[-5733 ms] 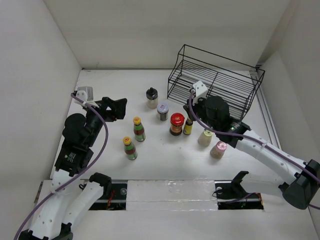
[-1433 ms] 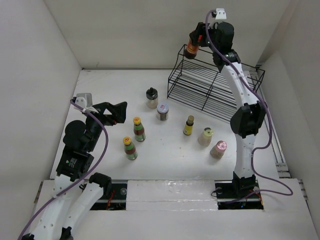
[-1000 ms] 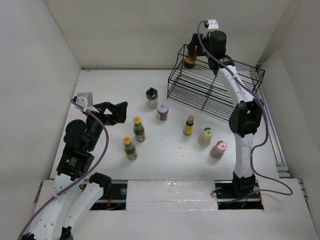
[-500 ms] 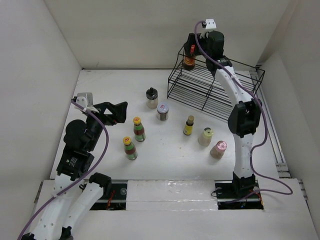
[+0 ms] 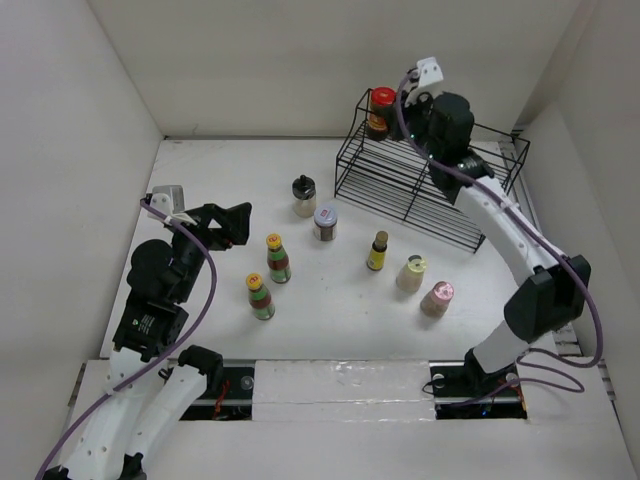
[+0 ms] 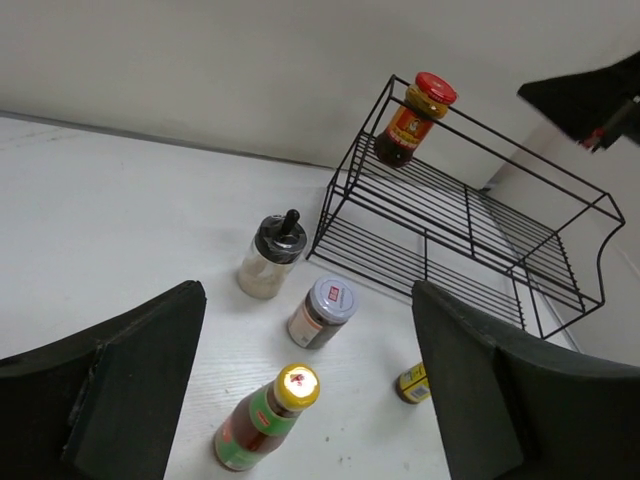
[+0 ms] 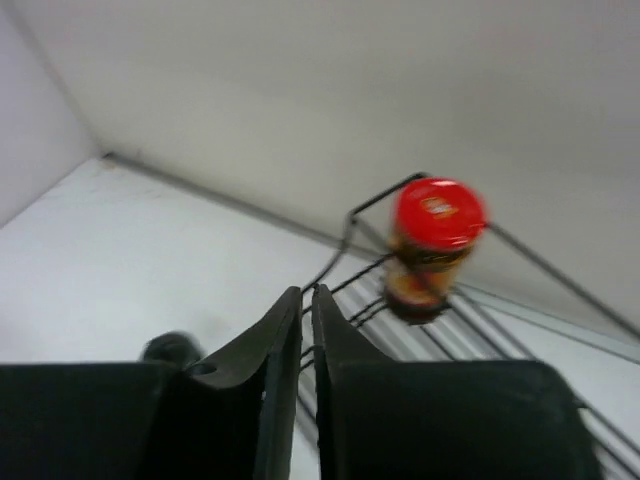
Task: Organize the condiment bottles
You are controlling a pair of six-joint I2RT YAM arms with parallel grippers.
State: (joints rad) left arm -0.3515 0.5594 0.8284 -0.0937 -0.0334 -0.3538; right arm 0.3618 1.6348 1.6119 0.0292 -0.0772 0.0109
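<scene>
Table: rack holding jar, far-right corner.
Right gripper: hovering just right of jar, fingers nearly meeting, empty.
Left gripper: gaping, empty, farther.

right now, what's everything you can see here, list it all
red-lidded jar: one, dark contents, rack's upper shelf, far-left corner
yellow-capped bottles: two, red-green, table left of centre
black-capped bottle: one, clear, left of rack
purple-lidded jar: one, beside it
yellow bottle: one, dark cap, mid-table
cream bottle: one, right of it
pink-capped bottle: one, nearest right
wire rack: one, black, far right
left gripper: open, empty, over table's left
right gripper: shut, empty, beside jar
</scene>
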